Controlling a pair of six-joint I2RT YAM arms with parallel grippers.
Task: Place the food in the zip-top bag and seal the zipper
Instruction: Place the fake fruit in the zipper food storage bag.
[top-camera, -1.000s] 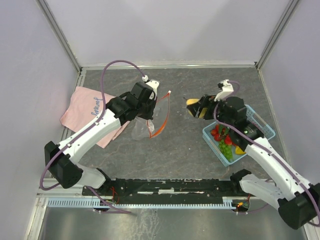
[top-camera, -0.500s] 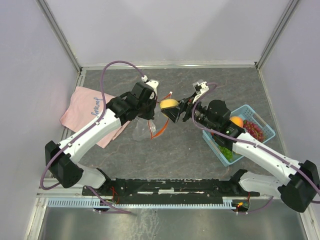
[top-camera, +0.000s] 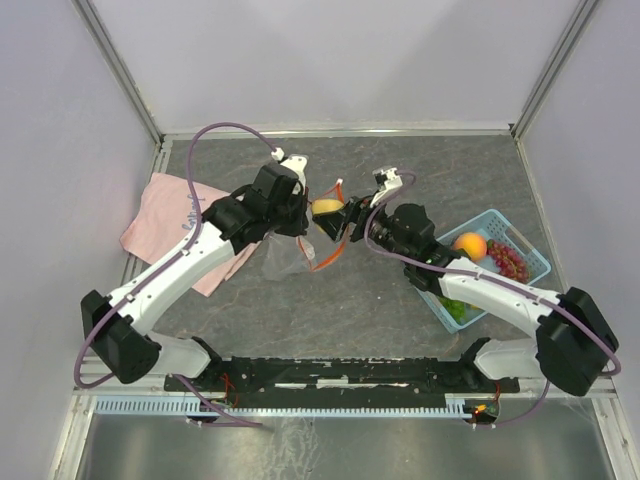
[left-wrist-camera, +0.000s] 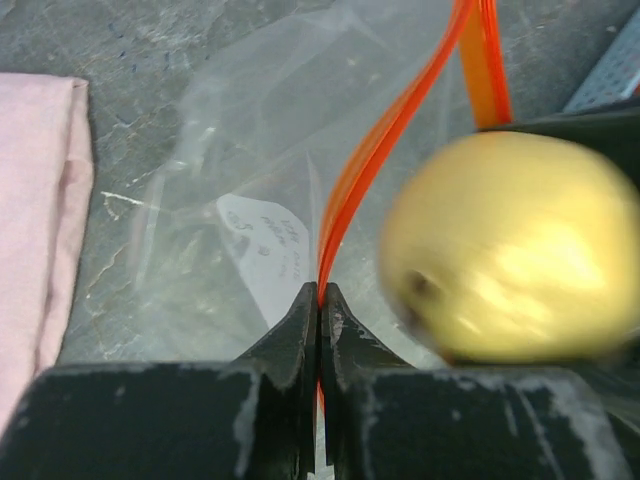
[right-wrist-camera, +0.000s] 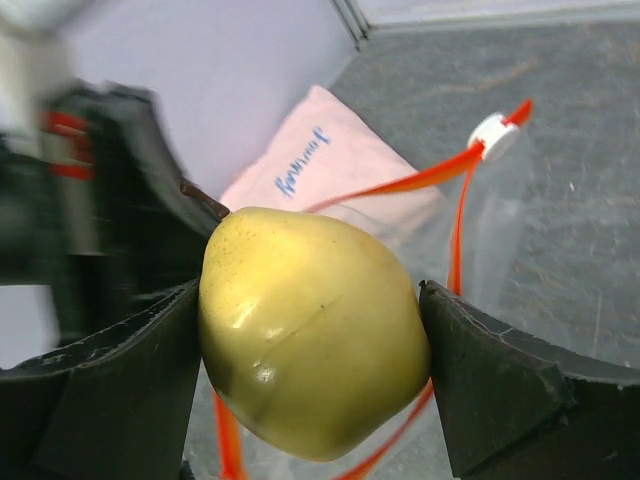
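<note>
My left gripper (left-wrist-camera: 320, 290) is shut on the orange-red zipper strip (left-wrist-camera: 375, 160) of the clear zip-top bag (left-wrist-camera: 250, 190), holding its mouth up off the table; it also shows in the top view (top-camera: 300, 215). My right gripper (right-wrist-camera: 315, 350) (top-camera: 345, 218) is shut on a yellow toy pear (right-wrist-camera: 312, 340) and holds it at the bag's open mouth, right beside the left gripper. The pear (top-camera: 326, 208) sits between the two zipper strips (top-camera: 325, 255). More food, an orange fruit (top-camera: 470, 245), red grapes (top-camera: 510, 262) and green pieces (top-camera: 455, 308), lies in the basket.
A light-blue basket (top-camera: 530, 250) stands at the right. A pink cloth (top-camera: 165, 215) lies at the left, partly under the left arm. The bag's white slider (right-wrist-camera: 490, 130) is at the far end of the zipper.
My right gripper has carried the yellow pear leftward from near the basket to the bag's mouth. The left gripper has kept hold of the zipper and shifted slightly left.
</note>
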